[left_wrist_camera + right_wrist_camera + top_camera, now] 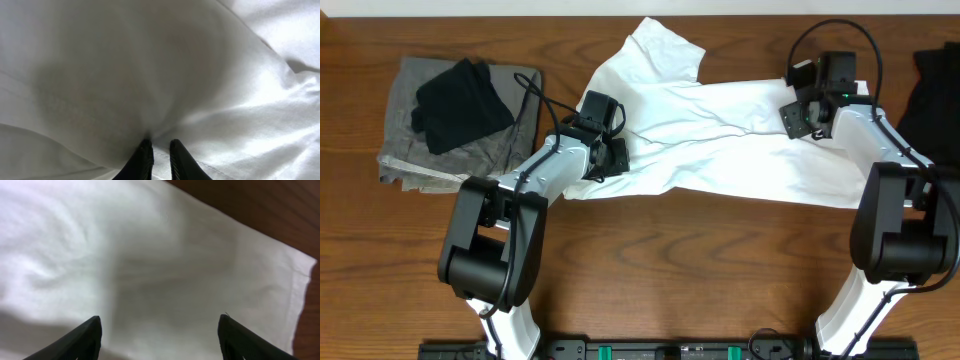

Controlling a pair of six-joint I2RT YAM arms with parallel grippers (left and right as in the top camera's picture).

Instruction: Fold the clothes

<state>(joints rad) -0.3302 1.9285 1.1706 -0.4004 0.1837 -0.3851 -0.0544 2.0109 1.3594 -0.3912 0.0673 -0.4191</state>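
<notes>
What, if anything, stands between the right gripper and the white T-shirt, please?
Nothing visible does. The right gripper is open directly over the white T-shirt, only bare cloth showing between its jaws. The left gripper is shut on a fold of it.

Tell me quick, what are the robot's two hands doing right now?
Left gripper: jaws shut, pinching the white T-shirt.
Right gripper: jaws open over the same shirt, holding nothing.

Overhead looks down; wrist views hug the T-shirt (740,150).
</notes>
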